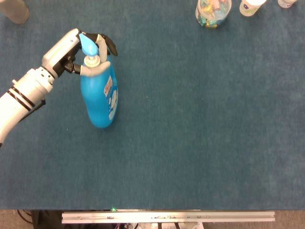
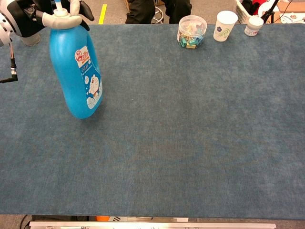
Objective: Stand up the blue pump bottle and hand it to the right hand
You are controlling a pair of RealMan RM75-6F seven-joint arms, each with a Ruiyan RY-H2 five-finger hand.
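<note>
Table edge: a metal rail [image 1: 167,217] runs along the near side, at the bottom of the head view.
Table: a dark blue-green cloth [image 2: 190,133] covers the whole surface.
Blue pump bottle: the bottle [image 2: 78,76] is upright on the left part of the cloth, leaning a little, with its printed label turned towards the chest camera. In the head view its base [image 1: 102,119] is down near the cloth and its pump head [image 1: 87,45] points away from the camera. Whether the base touches the cloth or hangs just above it I cannot tell.
Left hand: the hand [image 1: 76,50] grips the bottle at the neck, with pale fingers [image 1: 90,71] wrapped around just under the pump and dark fingertips curled past the far side. The white arm [image 1: 21,102] reaches in from the left edge.
Right hand: neither view shows it.
Far edge, right of centre: a clear tub of coloured clips [image 2: 191,32], a white paper cup with a leaf print [image 2: 224,25] just beside it, and a small white jar [image 2: 253,26] further right.
Far left corner: a pale cup-like object [image 1: 14,10], mostly cut off.
</note>
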